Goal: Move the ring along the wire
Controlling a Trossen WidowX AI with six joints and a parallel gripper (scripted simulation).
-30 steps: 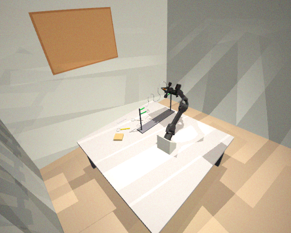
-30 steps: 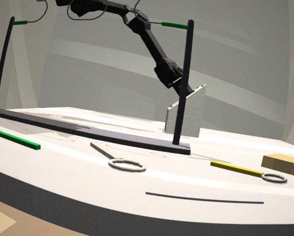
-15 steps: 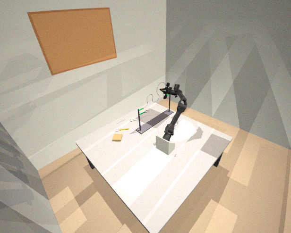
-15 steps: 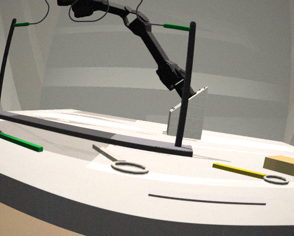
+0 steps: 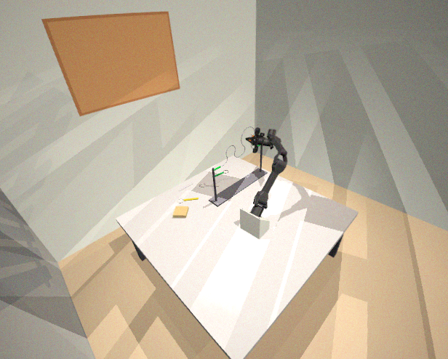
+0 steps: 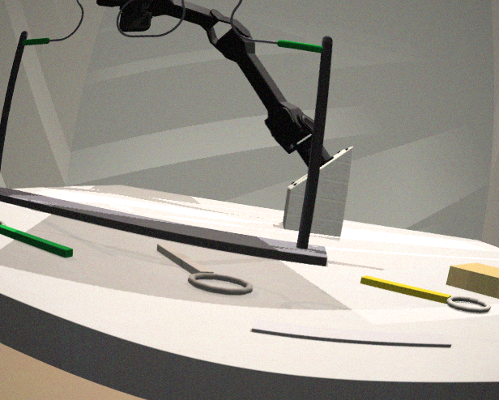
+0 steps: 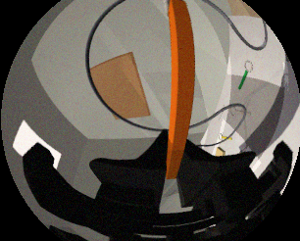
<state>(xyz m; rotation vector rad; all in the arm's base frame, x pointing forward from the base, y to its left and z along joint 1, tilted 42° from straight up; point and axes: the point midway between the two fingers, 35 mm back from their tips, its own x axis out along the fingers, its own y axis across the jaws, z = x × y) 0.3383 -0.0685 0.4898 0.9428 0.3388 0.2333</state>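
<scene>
- White table [image 5: 209, 258] [image 6: 125, 287] spreads beneath the scene, crossed by bands of light.
- Orange-brown board [image 5: 112, 59] [image 7: 120, 90] hangs on the wall at far left in the top view.
- Black arm [image 5: 272, 181] [image 6: 260, 74], mine, rises beside a pale upright block [image 5: 248, 224] [image 6: 318, 204] and bends toward the far post.
- Dark base strip [image 5: 239, 188] [image 6: 166, 235] carries the near left post [image 5: 214, 187] [image 6: 319, 117] and the far right post [image 5: 260, 160] [image 6: 10, 100].
- Grey wire [image 5: 226, 152] [image 6: 150, 36] [image 7: 88, 64] loops between green sections, one at the near post [image 5: 217, 168] [image 6: 300, 45], the other at the far [image 5: 258, 145] [image 6: 36, 40].
- Black claw [image 5: 249, 139] [image 6: 108, 2] [image 7: 168, 131], mine, is clamped on the orange handle [image 5: 252, 137] [image 7: 183, 73], up high near the far post's top; I cannot make out its ring clearly.
- Yellow-handled ring [image 5: 190, 199] [image 6: 406, 288] [image 7: 226, 138] lies left of the near post, close to a tan block [image 5: 180, 211] [image 6: 472, 279] [image 7: 221, 151].
- Green-handled ring [image 5: 220, 174] [image 6: 37, 240] [image 7: 242, 79] and a grey-handled one [image 5: 202, 184] [image 6: 220, 282] rest apart on the tabletop.
- Thin dark rod [image 6: 349, 338] lies along the near side in the exterior view.
</scene>
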